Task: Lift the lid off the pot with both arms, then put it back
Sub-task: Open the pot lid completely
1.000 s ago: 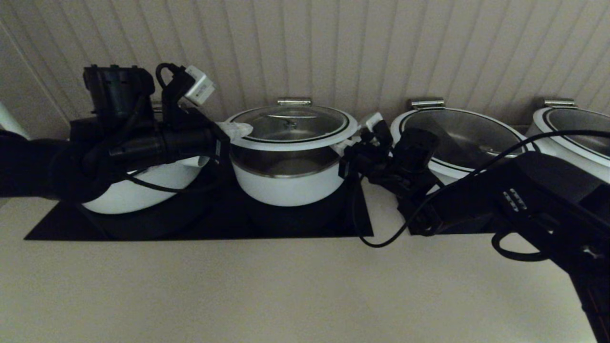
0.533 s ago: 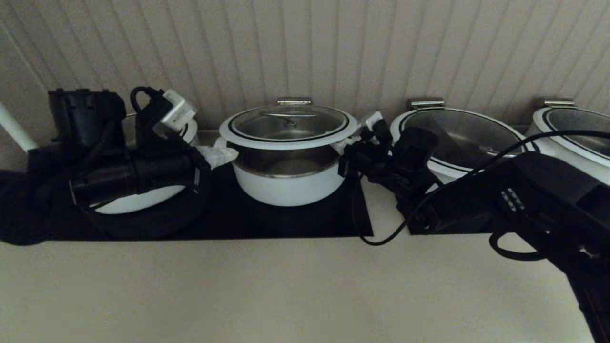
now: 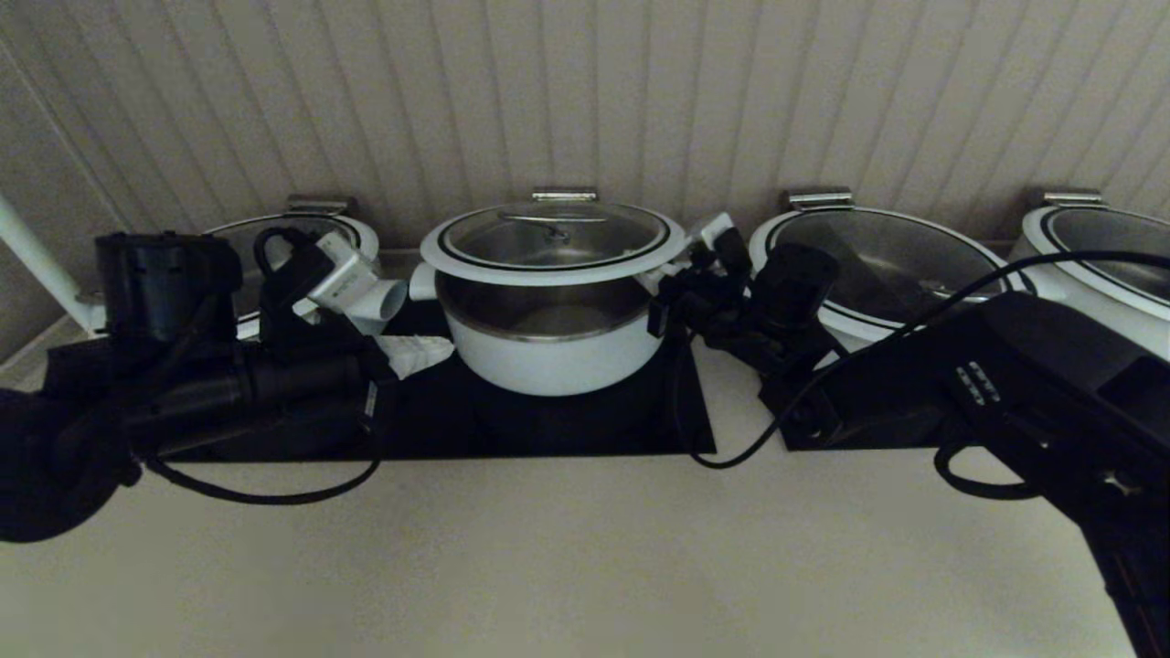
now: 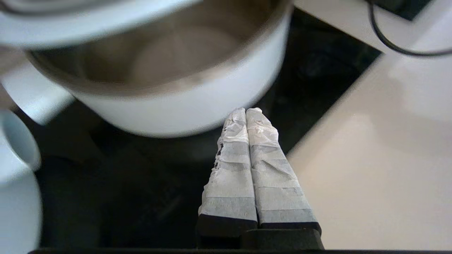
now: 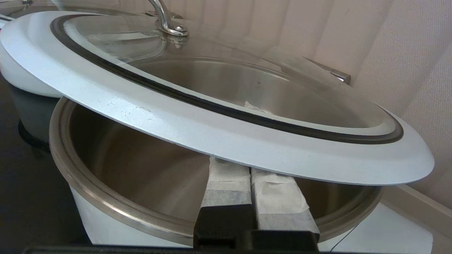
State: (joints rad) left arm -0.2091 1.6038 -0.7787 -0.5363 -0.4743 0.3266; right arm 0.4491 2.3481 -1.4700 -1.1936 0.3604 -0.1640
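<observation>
The lid (image 3: pixel 553 239), glass with a white rim and a steel bar handle, hangs raised and tilted above the open pot (image 3: pixel 548 356). My right gripper (image 3: pixel 663 272) is shut, and its taped fingers (image 5: pixel 226 183) sit under the lid's rim (image 5: pixel 226 141) at the pot's right side, propping it up. Through the gap I see the pot's steel inside (image 5: pixel 141 169). My left gripper (image 3: pixel 443 348) is shut and empty, low over the black mat, left of the pot and apart from it. In the left wrist view its fingertips (image 4: pixel 246 111) point at the pot's wall (image 4: pixel 183 106).
Wider white pots with lids stand at the left (image 3: pixel 302 233), the right (image 3: pixel 887 265) and the far right (image 3: pixel 1097 265). The pots sit on a black mat (image 3: pixel 567 429) against a ribbed wall. A loose cable (image 3: pixel 731 452) hangs by the right arm. The beige counter (image 3: pixel 548 557) lies in front.
My left gripper has drawn away from the lid's left rim, moving left and down to the mat. The lid stays raised on my right gripper, which has hardly moved.
</observation>
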